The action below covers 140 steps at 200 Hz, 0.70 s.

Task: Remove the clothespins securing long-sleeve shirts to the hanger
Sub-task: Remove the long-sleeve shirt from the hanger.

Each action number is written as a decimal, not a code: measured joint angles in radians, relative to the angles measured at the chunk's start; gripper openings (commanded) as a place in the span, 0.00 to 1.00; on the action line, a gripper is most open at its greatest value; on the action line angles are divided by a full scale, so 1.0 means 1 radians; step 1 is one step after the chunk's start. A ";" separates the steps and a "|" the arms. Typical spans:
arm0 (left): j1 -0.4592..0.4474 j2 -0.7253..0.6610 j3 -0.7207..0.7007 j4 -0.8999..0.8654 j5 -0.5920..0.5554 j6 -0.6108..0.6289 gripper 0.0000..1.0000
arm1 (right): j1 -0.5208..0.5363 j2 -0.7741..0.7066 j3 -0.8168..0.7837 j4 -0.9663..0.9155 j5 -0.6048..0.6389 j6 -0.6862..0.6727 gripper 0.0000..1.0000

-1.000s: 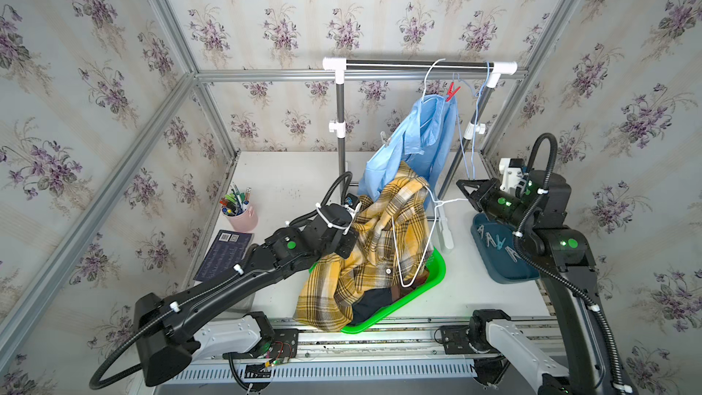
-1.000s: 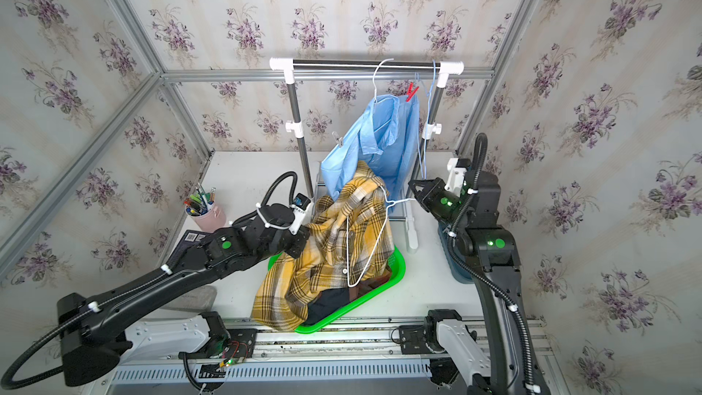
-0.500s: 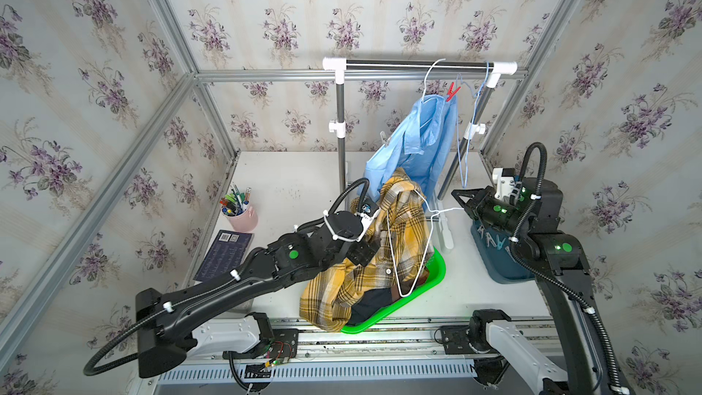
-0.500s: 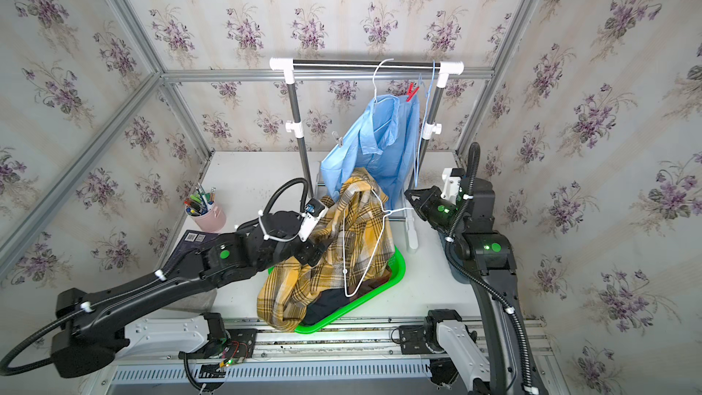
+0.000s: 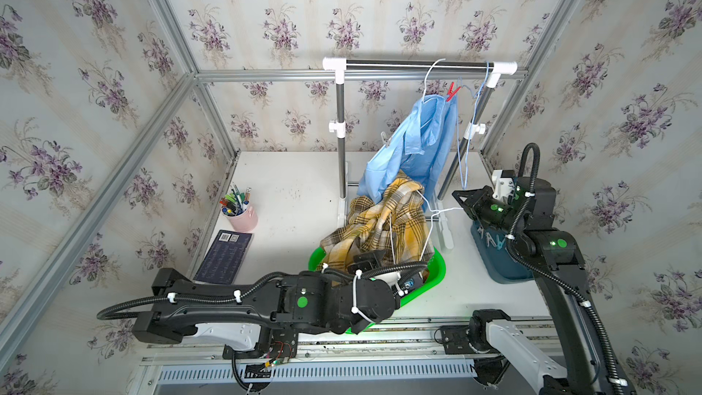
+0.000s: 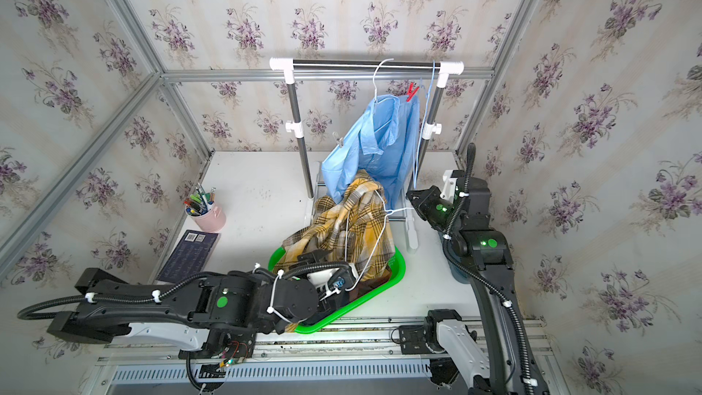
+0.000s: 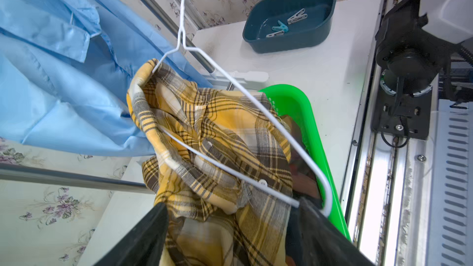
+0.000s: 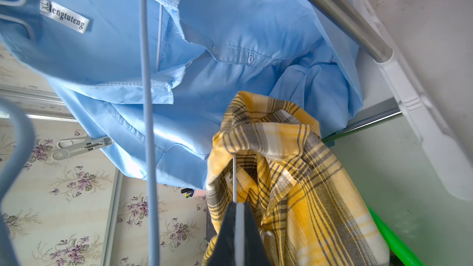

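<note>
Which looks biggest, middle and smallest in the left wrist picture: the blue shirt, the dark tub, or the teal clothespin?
1. blue shirt
2. dark tub
3. teal clothespin, lying inside the tub

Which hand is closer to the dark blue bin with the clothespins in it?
Right. The right hand, gripping the white hanger, is close by the dark blue bin; the left hand is farther off, at the green basket.

L claw [image 7: 230,205] low w/ jaws spread wide; R claw [image 8: 238,208] clamped tight, higher.
</note>
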 measured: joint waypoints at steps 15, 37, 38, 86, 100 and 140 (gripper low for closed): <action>-0.019 0.044 0.020 0.029 -0.021 0.027 0.77 | 0.000 0.000 0.000 0.000 0.006 0.003 0.00; -0.029 0.105 0.053 0.058 -0.037 0.044 0.74 | 0.000 0.006 -0.001 0.003 0.019 0.008 0.00; -0.029 0.106 0.055 0.059 -0.038 0.044 0.73 | 0.000 0.006 -0.002 0.003 0.019 0.010 0.00; -0.022 0.210 0.085 0.081 -0.075 0.050 0.61 | 0.001 0.021 -0.003 0.036 0.021 0.023 0.00; -0.012 0.226 0.085 0.082 -0.095 0.049 0.56 | 0.001 0.025 -0.003 0.041 0.021 0.029 0.00; 0.018 0.251 0.089 0.081 -0.179 0.037 0.27 | 0.001 0.026 -0.002 0.043 0.018 0.040 0.00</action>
